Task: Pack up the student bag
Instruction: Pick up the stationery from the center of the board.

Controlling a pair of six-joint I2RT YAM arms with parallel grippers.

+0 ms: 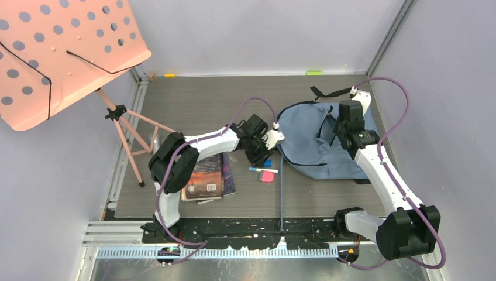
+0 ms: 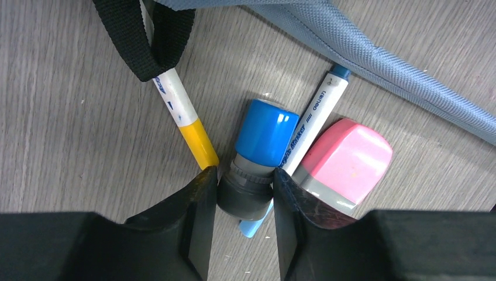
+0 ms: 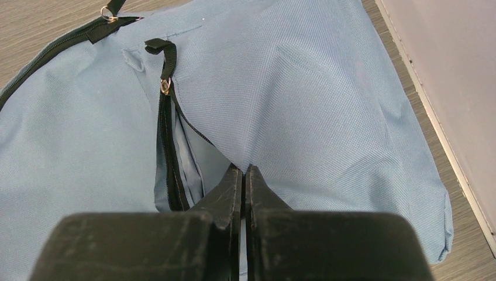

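The student bag, grey-blue with black zippers, lies flat at the right of the table. My right gripper is shut on a pinch of the student bag's fabric, beside an open zipper slit. My left gripper is down at the bag's left edge, its jaws closed against both sides of the dark base of a blue-capped stamp. Around it lie a white marker with a blue tip, a pink-capped stamp and a white and yellow marker.
A black webbing loop of the bag lies over the yellow marker. Books are stacked on the table under the left arm. A pink perforated music stand on a tripod stands at the far left. Walls close in the back and the right.
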